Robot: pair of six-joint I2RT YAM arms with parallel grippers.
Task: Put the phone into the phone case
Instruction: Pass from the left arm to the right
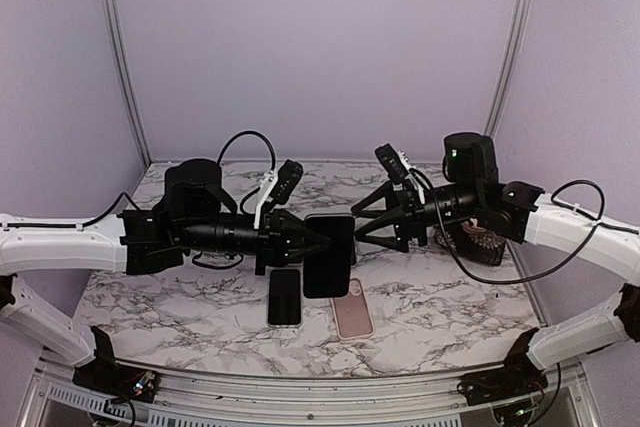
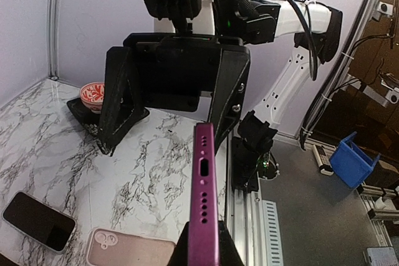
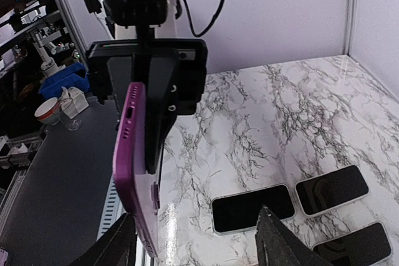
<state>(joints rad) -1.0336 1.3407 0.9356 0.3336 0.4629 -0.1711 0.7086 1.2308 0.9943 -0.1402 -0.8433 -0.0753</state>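
Holds the phone (image 1: 330, 265) clamped in the left claw (image 1: 316, 244) over mid-tabletop (image 1: 450, 307). Closes the right claw (image 1: 362, 225) at its 3 o'clock. Could twist it loose in a skewed handover, missing the pink case (image 1: 352, 315) at 5 o'clock.

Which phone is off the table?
The purple-edged phone, held on edge in the left pincer; the rest, like the white-rimmed phone, lie flat on the marble.
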